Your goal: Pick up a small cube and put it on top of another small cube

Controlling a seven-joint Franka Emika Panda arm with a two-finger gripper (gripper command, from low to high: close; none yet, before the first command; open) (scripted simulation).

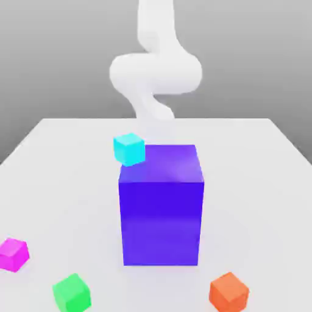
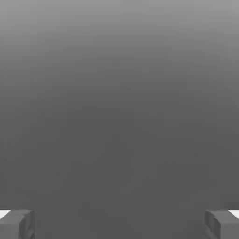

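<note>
Gripper [image 2: 119, 225] open; four small cubes [image 1: 72, 294], one big block [image 1: 161, 207]

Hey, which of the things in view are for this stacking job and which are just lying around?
For the job:
- small bright magenta cube
- robot's two-finger tool, open
- one more small cube; which one, the pictures don't settle: cyan, green or orange

Just there:
- big blue-violet block
</note>
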